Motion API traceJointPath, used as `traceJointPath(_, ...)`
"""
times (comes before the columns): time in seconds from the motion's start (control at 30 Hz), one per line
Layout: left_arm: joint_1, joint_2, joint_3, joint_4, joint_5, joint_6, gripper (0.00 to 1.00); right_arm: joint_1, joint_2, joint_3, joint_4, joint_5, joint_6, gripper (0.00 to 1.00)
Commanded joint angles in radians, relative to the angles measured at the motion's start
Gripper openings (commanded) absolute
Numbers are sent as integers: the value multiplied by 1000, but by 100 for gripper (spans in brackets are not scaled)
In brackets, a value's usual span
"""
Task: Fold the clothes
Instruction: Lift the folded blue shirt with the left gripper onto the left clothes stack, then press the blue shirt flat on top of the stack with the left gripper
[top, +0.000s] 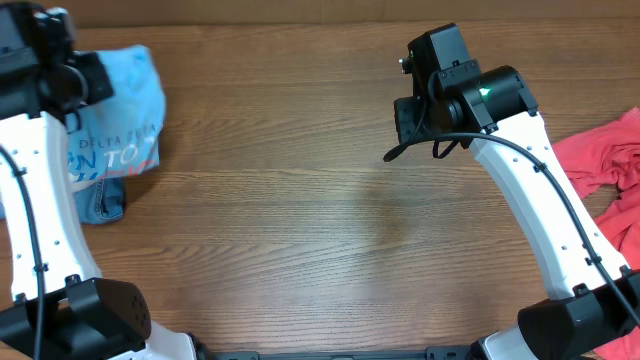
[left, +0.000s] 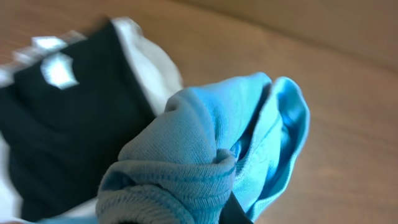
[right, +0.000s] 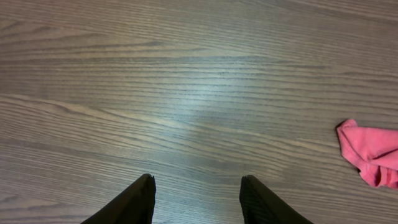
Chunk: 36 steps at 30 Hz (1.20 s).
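**Table** (top: 300, 230). Brown wood grain. The middle is bare from the near edge to the far edge.

**Red T-shirt** (top: 612, 165). Crumpled heap at the right edge of the table, partly out of the overhead view and not spread. No finger touches it. In the right wrist view one corner shows to the right of the fingers, well apart from them.

**Right gripper** (right: 198, 182). Hangs over the bare middle-right of the table. The fingers are spread and released, with only wood between them. It is the nearer arm to the red T-shirt, which lies off to its right side. It is well apart from the blue one, across the table to its left.

**Blue T-shirt** (top: 120, 120). Far left of the table, bunched, with the white lettering facing up. Its long axis runs roughly from far to near along the left edge, and a darker denim garment lies under the near end.

**Left gripper** (top: 92, 78). At the far end of the blue T-shirt. The fingers are clenched on a gathered fold of blue cloth, which fills the left wrist view.

**Dark shape with white edging** (left: 68, 124). Behind the blue fold in the left wrist view. It is blurred and I cannot tell what it is.

**Judgement.** Folding has not begun on either shirt. The blue T-shirt is held only at its far end, and the bare wood lies to its right, so spreading it calls for a pull that way.
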<state>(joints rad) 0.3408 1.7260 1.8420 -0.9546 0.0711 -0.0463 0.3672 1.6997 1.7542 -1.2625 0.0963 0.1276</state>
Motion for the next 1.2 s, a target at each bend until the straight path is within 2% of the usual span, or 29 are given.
traceJointPath(0.0,46,-21,39,55,-30,24,4,-5,-11,14,-8,8,2,48)
traceJointPath(0.3,152,9,39,190,-24,24,4,-5,-11,14,-32,7,2,48)
traceJointPath(0.6,169,124,39,219,6,24,4,-5,-11,14,-45,6,3,48)
traceJointPath(0.83,170,146,39,284,-106,24,5,-5,-11,14,-53,3,3,48)
traceJointPath(1.17,171,210,39,320,-161,24,5,-5,-11,14,-60,-20,3,48)
